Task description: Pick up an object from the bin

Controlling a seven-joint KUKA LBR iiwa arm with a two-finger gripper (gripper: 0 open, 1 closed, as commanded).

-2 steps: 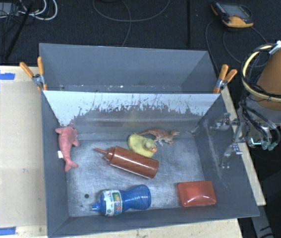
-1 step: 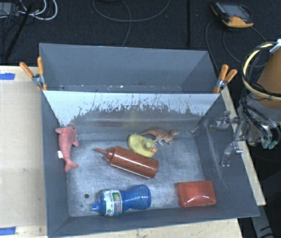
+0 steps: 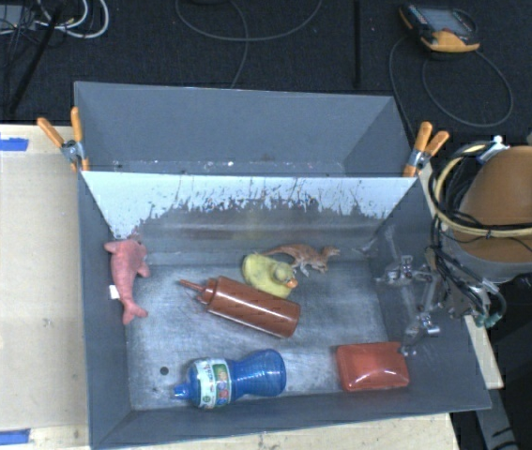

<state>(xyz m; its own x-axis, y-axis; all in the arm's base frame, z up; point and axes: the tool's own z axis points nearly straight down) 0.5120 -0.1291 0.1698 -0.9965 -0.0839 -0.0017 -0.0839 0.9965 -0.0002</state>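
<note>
We begin with the grey metal bin [image 3: 97, 279], whose sloped walls run down to a scuffed flat floor. The arm [image 3: 495, 204], with its orange cover and looped cables, comes in over the bin's right rim, and its pincer [image 3: 414, 300] hangs low against the right-hand wall, near the lower right corner of the floor. We cannot tell whether the pincer is wide or narrow. On the floor, a brown squeeze bottle [image 3: 247, 307] lies slantwise in the middle, its nozzle pointing to the upper left. A blue bottle [image 3: 233, 379] with a green-and-white label lies on its side along the front edge. A pink fish-shaped toy [image 3: 128, 277] rests against the left wall. A red, cushion-like packet [image 3: 371, 367] lies in the lower right corner, just below the pincer and nearest to it. A brown dinosaur figure [image 3: 305, 255] stands beside a yellow-green rounded toy [image 3: 267, 274], which touches the brown bottle.
</note>
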